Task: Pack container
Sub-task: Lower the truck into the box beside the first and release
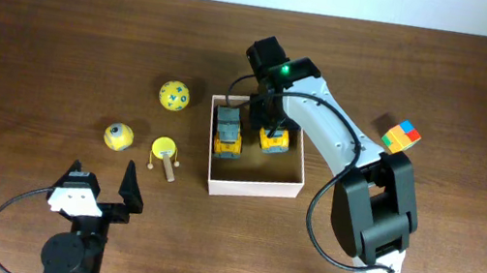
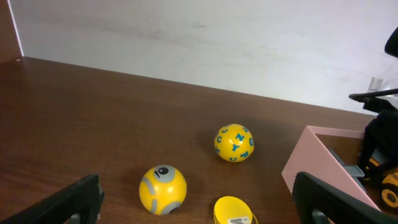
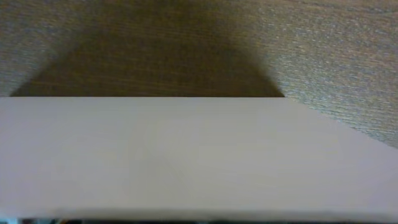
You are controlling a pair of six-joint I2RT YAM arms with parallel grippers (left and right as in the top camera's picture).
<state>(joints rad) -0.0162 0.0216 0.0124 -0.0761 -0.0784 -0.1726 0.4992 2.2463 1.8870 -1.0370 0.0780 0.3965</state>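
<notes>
Left gripper [image 1: 102,173]: fingers [image 2: 69,205] spread wide apart, nothing between them. It hangs high over the near left part of the table [image 1: 33,44], facing the loose toys.

Right gripper [image 1: 270,123]: reaches down into the container [image 1: 255,186], directly over a yellow toy truck [image 1: 275,143]. The overhead view does not show how the jaws stand or whether they grip the truck. The lower half of its wrist view is filled by a blurred white wall of the container, and no fingers show.

Container: white outer walls, tan inside, set on the table right of centre. It holds the yellow truck on its right side and a grey and yellow toy truck [image 1: 228,136] on its left.

Loose items left of the container, all apart from one another:
- a yellow ball with blue letters [image 2: 234,142]; the letters are too small to read with certainty;
- a yellow ball with a grey eye patch [image 2: 163,188];
- a yellow toy rattle drum on a wooden stick [image 1: 165,153], bearing a small white sticker, print unreadable.

A multicoloured cube [image 1: 401,135] lies well apart, right of the arm.
</notes>
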